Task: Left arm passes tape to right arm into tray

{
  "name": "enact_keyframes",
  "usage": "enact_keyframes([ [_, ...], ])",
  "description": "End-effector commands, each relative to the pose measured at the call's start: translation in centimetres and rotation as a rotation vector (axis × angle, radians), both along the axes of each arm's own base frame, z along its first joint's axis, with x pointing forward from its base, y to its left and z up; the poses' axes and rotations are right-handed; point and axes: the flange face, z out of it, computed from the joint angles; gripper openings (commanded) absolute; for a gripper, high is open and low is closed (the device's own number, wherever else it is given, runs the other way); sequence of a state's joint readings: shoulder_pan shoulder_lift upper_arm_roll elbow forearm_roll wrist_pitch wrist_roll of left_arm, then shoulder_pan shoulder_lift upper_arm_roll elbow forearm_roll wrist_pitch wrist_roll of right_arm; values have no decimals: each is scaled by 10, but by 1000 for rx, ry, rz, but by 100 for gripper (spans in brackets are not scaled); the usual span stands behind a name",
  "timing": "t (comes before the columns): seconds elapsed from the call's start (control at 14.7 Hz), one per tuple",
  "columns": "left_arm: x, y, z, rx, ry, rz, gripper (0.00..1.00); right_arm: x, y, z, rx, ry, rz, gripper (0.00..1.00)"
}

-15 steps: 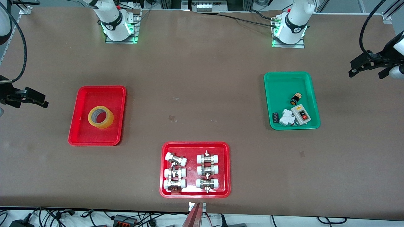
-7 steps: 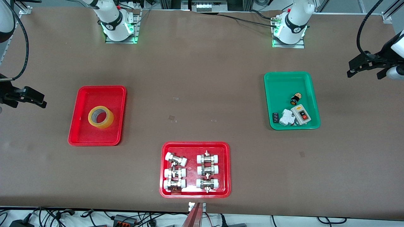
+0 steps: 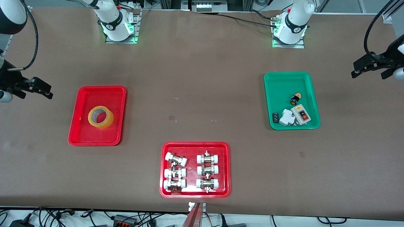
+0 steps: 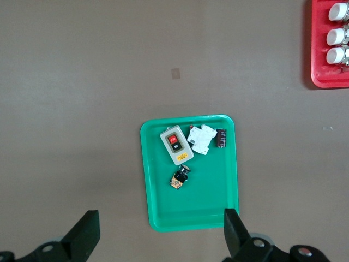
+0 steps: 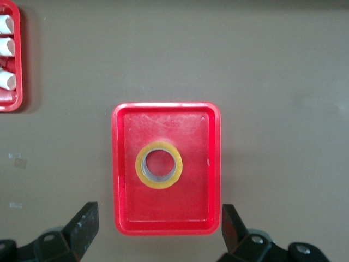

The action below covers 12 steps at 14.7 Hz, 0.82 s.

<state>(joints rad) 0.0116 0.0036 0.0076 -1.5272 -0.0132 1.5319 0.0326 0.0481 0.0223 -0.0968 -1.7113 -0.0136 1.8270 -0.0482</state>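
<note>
Since the roll of yellow packing tape (image 3: pixel 100 117) lies flat on its side inside the plain red tray (image 3: pixel 82 138), hole upward and near the tray's middle, clear of every wall, the task looks to be at its end: the tape is where it was meant to go and nothing has hold of it. That tray sits toward the right arm's end of the worktop (image 3: pixel 202 78), well apart from the red tray of pipe fittings (image 3: pixel 164 189) at the worktop's edge nearest the front camera and from the green tray (image 3: pixel 284 78) of switches and small electrical parts toward the left arm's end. Both arms are drawn out to the two ends of the worktop, which suits a finished handover, leaving the trays uncovered. The right claw (image 5: pixel 158 232) hangs high over the worktop's edge at its own end, pointing down, its fingers spread wide and empty, with tray and tape framed between them in its wrist view. The left claw (image 4: pixel 161 234) waits likewise over its own end, fingers wide apart and holding nothing, looking down on the green tray.
</note>
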Motion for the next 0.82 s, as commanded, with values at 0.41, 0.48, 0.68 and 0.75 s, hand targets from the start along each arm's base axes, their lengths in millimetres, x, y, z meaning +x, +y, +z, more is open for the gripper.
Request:
enact_keyframes([
  [0.41, 5, 7, 4, 19, 5, 4, 100, -20, 10, 10, 5, 27, 12, 100],
  [0.48, 5, 7, 4, 19, 5, 4, 100, -20, 10, 9, 5, 30, 11, 100],
  [0.68, 5, 7, 4, 21, 5, 4, 100, -21, 10, 8, 7, 40, 9, 100],
  [0.75, 5, 7, 4, 21, 5, 2, 100, -22, 10, 9, 9, 38, 9, 100],
])
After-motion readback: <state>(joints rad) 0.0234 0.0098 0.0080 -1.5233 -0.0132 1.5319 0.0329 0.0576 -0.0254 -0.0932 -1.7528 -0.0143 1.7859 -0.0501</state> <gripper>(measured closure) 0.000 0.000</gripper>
